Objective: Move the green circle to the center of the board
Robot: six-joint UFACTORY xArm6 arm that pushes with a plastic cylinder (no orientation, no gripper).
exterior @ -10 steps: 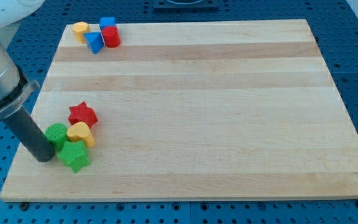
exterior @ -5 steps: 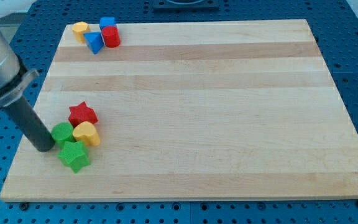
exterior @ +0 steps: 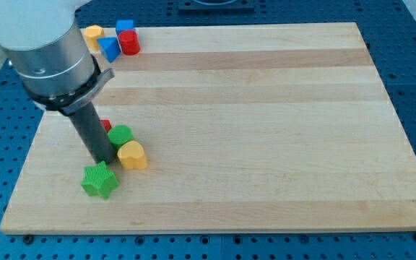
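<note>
The green circle (exterior: pixel 120 134) is being pushed off the counter's (exterior: pixel 266 144) left part, touching the yellow heart (exterior: pixel 132 155). My tip (exterior: pixel 102 159) is resting just left of it; no hand is fitted. A rightward push toward centre is being called for next.

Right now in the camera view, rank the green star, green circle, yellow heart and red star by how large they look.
1. green star, though it sits nearest the view's bottom.
2-3. yellow heart and green circle: too alike to rank.
4. red star: only a sliver shows behind the rod above my tip.
</note>
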